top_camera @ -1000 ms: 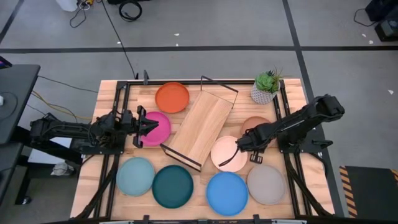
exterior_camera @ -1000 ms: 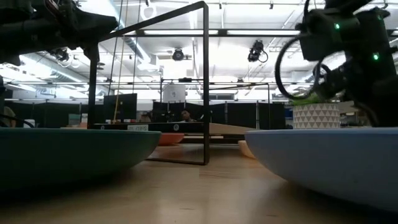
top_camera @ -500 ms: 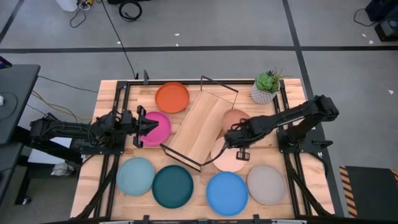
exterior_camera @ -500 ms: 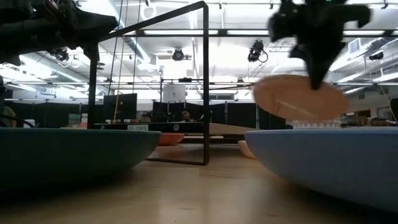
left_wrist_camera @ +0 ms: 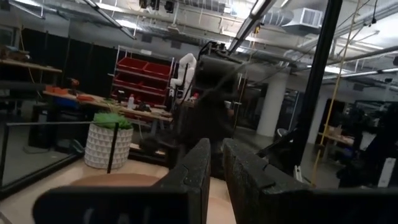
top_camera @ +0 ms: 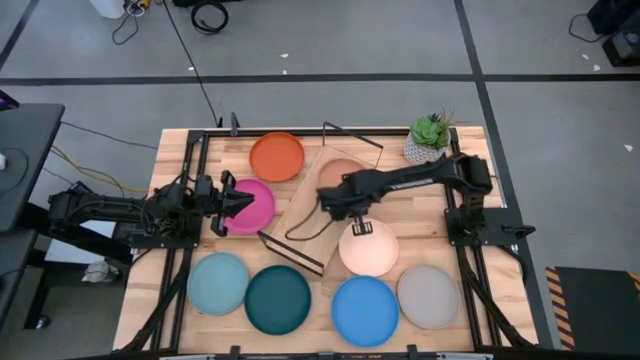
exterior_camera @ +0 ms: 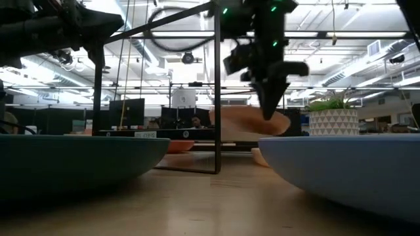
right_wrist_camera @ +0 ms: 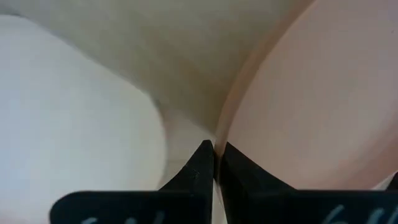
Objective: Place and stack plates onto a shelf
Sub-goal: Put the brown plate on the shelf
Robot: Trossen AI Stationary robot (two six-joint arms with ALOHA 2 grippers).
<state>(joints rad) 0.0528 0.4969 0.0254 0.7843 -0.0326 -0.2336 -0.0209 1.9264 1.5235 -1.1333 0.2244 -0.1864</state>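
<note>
**Operator:** Matte finish on these plates, so how will they handle?

**Technician:** Working left to right: your left gripper (top_camera: 228, 203) waits at the magenta plate (top_camera: 250, 206) near the table's left edge, its fingers (left_wrist_camera: 200, 167) nearly together with nothing between them. The shelf (top_camera: 322, 205) lies at the table's centre. Your right gripper (top_camera: 338, 205) is clenched on the rim of the brown plate (top_camera: 338, 175), carried above the shelf board, toward its far end. The cream plate (top_camera: 367, 248) rests on the table just right of the shelf.

**Operator:** Where should you take hold?

**Technician:** At the rim; the raised lip suits a thin pinch. Judge each plate stiff, light, probably breakable. A one-edge pinch lets the plate tilt, so lower it level.
</note>
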